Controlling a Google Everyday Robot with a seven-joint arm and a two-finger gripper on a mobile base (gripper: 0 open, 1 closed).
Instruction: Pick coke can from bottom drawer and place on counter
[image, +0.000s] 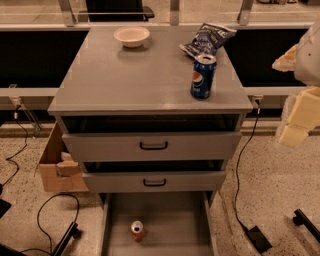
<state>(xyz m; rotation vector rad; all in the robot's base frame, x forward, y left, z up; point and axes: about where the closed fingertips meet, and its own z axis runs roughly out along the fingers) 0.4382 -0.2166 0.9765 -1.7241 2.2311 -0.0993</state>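
Gripper is hanging right of the counter (spread open); keeping still, it isn't risking knocking the coke can over in the bottom drawer.

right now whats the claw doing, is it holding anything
The claw hangs at the right edge of the view, far from the coke can in the bottom drawer; it is open.
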